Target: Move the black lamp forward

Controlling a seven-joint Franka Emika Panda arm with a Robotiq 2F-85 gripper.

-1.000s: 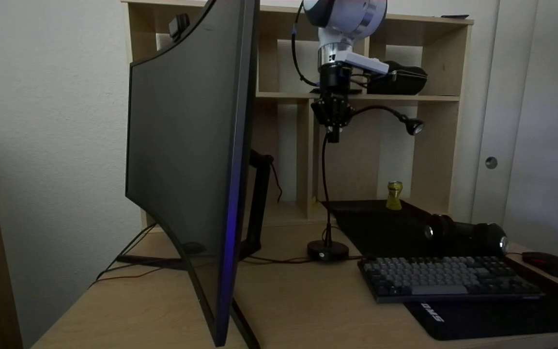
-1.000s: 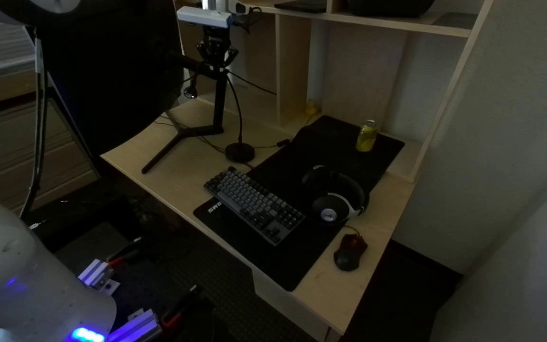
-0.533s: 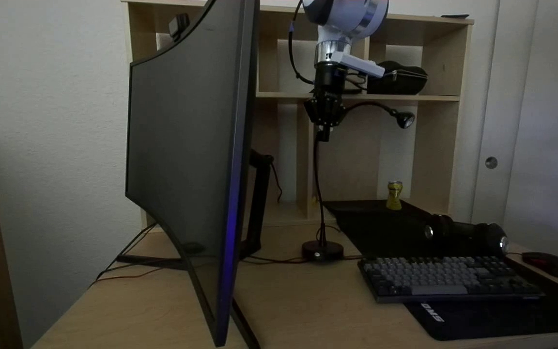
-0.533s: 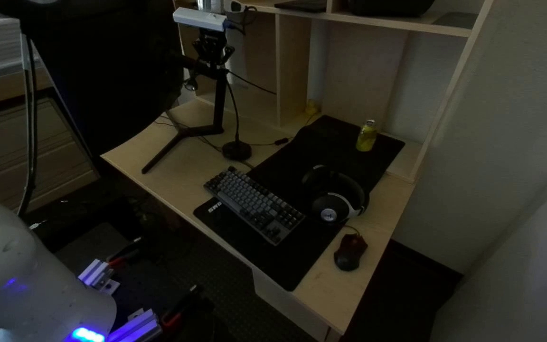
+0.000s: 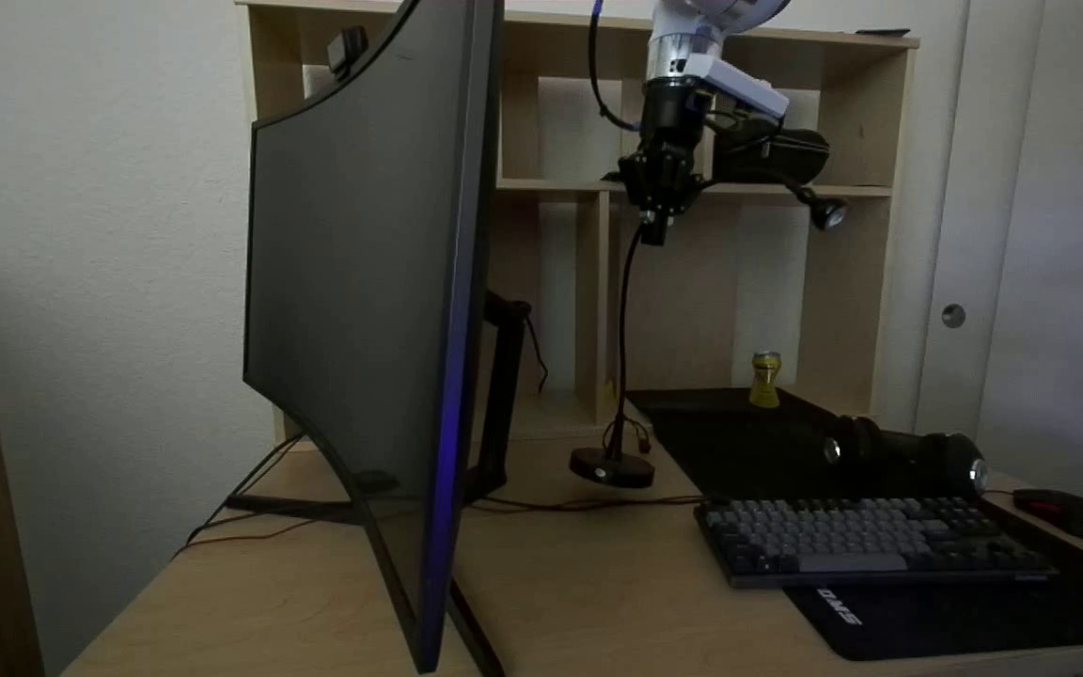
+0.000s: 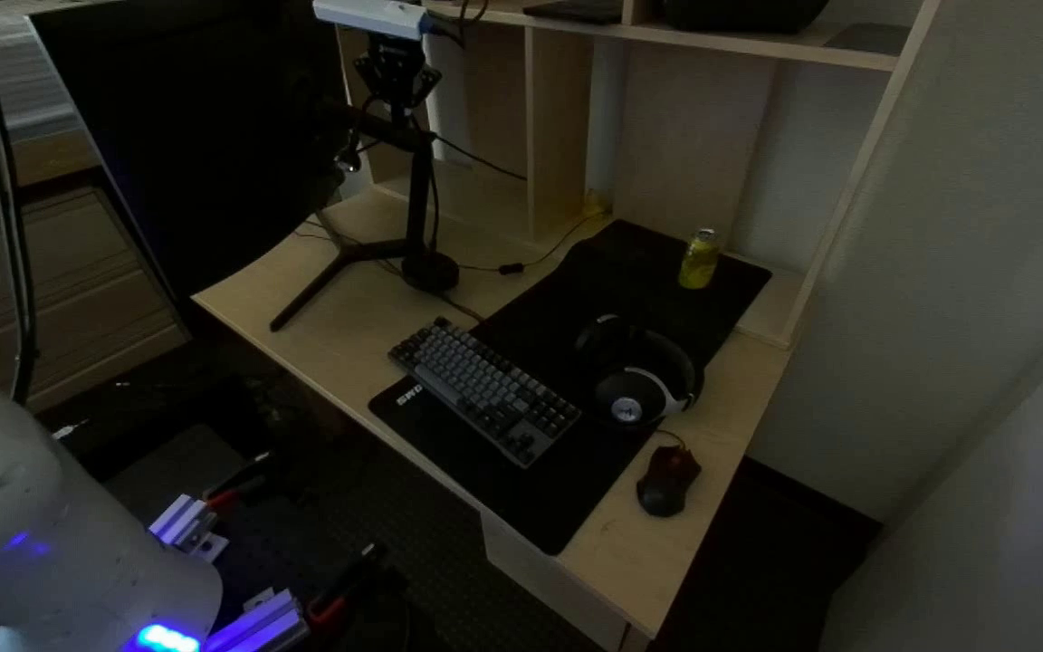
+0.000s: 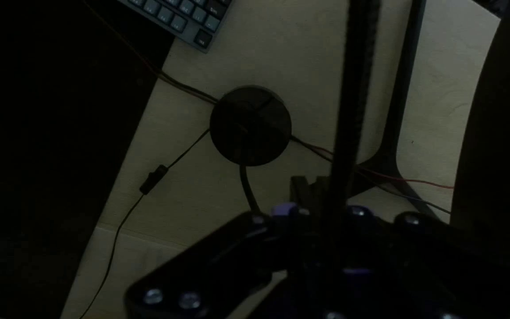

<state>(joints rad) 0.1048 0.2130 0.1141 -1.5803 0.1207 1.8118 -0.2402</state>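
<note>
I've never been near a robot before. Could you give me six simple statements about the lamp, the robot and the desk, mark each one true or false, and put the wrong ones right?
1. The gripper holds the black lamp. True.
2. The can lies on its side. False: the yellow can stands upright on the black mat.
3. The headphones lie beside the keyboard. True.
4. A black case sits on a shelf. True.
5. The mouse rests on the keyboard. False: the mouse lies on the wooden desk, beside the black mat.
6. The lamp's foot is square. False: the base is round.
</note>
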